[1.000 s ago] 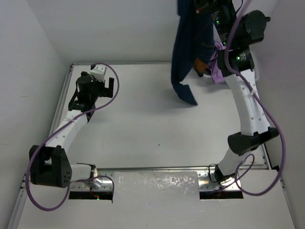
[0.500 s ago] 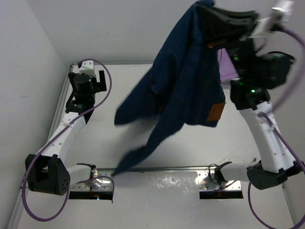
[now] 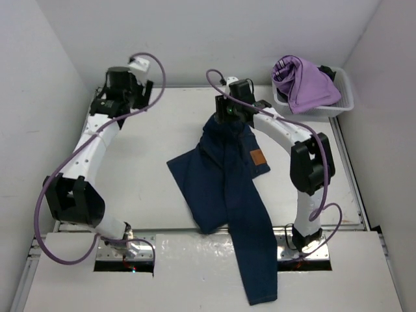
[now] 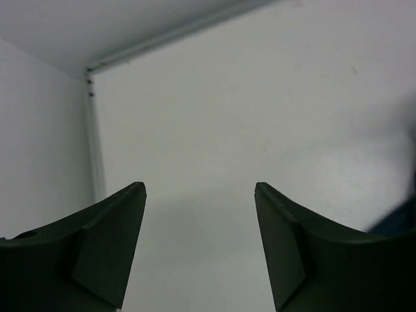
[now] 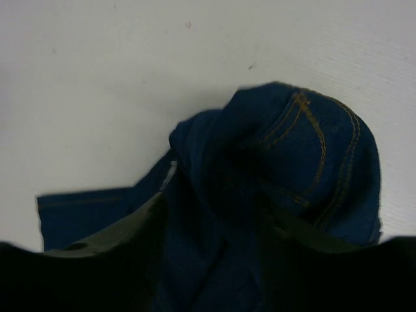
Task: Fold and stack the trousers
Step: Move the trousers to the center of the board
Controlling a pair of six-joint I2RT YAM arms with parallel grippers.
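Observation:
The trousers (image 3: 224, 179) are dark blue jeans spread on the white table, tan patch (image 3: 258, 157) up. One leg runs over the near edge. My right gripper (image 3: 229, 117) sits low over the bunched waist at the far end. In the right wrist view its fingers (image 5: 123, 231) stand apart, and orange-stitched denim (image 5: 305, 156) bulges between and past them. My left gripper (image 3: 123, 97) hovers at the far left corner, away from the trousers. In its own view the left gripper (image 4: 199, 188) is open, with only bare table between the tips.
A white basket (image 3: 344, 97) at the back right holds a lilac garment (image 3: 305, 81). White walls close in the table on the left, back and right. A shiny plate (image 3: 214, 253) lies between the arm bases at the near edge.
The right arm swung the trousers down from high in the air and laid them out on the table, then its jaws parted. The left arm rose slightly near the far left corner.

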